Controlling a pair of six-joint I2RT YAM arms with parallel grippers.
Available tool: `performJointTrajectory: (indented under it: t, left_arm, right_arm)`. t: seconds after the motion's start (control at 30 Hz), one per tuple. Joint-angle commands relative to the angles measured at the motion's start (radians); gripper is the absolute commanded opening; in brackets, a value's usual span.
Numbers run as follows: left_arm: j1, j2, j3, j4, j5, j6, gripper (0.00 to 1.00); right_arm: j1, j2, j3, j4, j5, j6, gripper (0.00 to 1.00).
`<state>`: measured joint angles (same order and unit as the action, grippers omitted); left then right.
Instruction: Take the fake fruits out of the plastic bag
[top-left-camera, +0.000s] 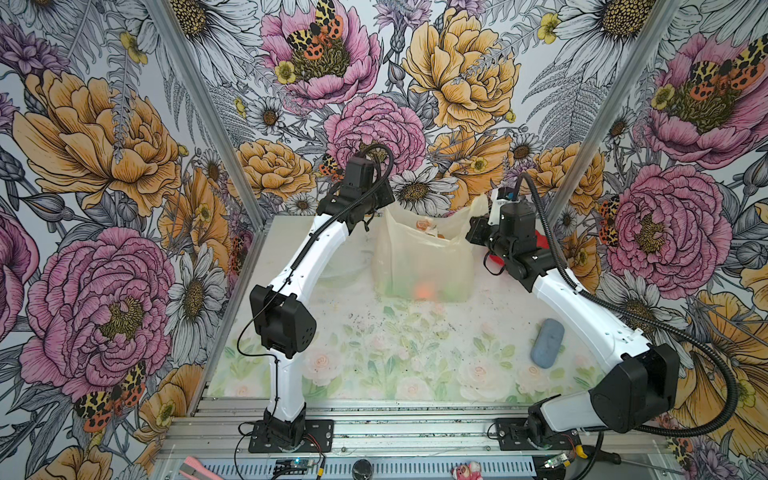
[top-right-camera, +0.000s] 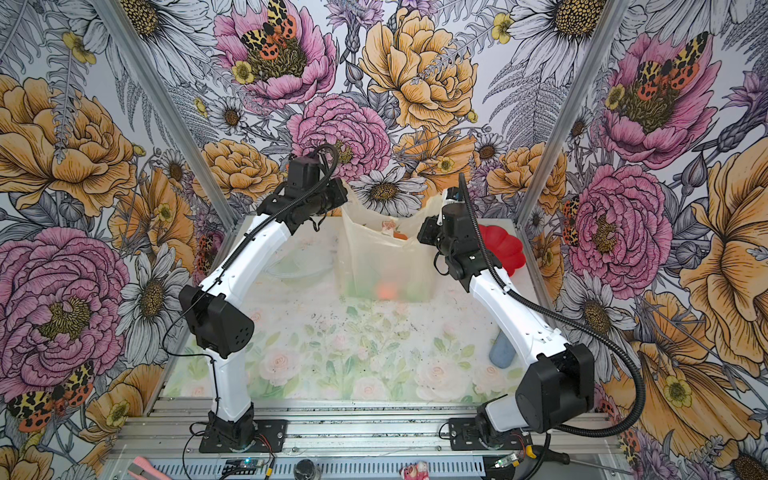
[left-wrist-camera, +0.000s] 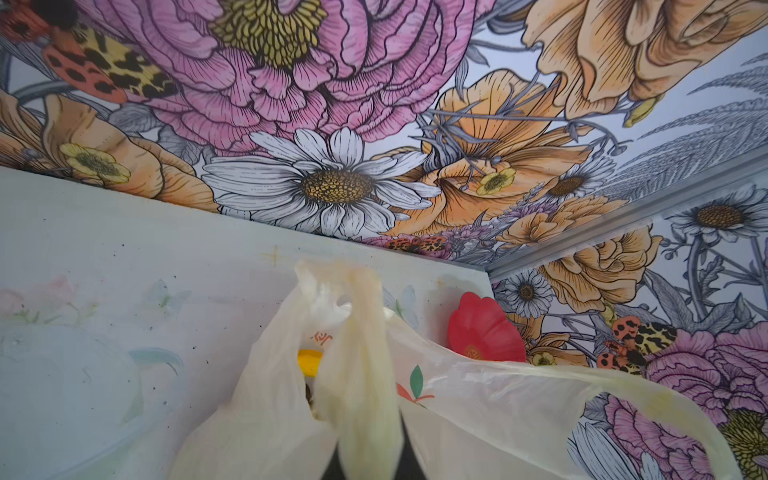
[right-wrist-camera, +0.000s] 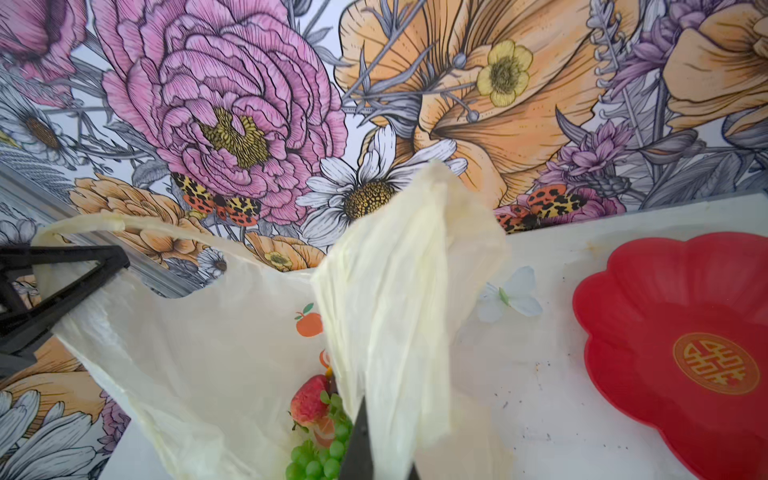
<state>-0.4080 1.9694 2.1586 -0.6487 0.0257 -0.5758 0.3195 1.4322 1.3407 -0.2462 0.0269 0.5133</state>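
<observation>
Standing at the desk's 6 o'clock edge, I saw the bag upright at 12 o'clock, its mouth held open between the two arms. The left hand was pressed together on the left loop at the bag's 10 o'clock corner, pinching the crumpled plastic and holding it up. The right hand pinched the right loop at the 2 o'clock corner, with the plastic standing up out of the grip. The fruits I could see were inside the bag. The right wrist view showed a strawberry lying on green grapes. The left wrist view showed a bit of yellow banana in the mouth. In both top views an orange glowed through the wall near the bottom. A red plate sat just beside the bag at 2 o'clock. A blue pad lay at 4 o'clock, well apart.
</observation>
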Motion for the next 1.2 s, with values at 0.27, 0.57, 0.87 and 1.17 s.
performJointTrajectory:
  t: [0.27, 0.57, 0.87, 1.17]
  left_arm:
    - [-0.05, -0.461, -0.772, 0.326, -0.035, -0.102, 0.0]
    - [0.022, -0.546, -1.312, 0.581, 0.085, -0.318, 0.0]
    - [0.029, -0.62, -1.253, 0.37, -0.015, -0.236, 0.14]
    - [-0.096, -0.911, -1.165, 0.003, -0.397, -0.129, 0.53]
  right_arm:
    - [0.026, -0.216, -0.325, 0.075, -0.039, 0.088, 0.0]
    - [0.045, -0.34, -0.733, 0.252, -0.028, 0.234, 0.0]
    - [0.07, -0.338, -0.72, 0.219, 0.028, 0.177, 0.0]
    - [0.173, -0.369, -0.732, 0.219, 0.101, 0.128, 0.0]
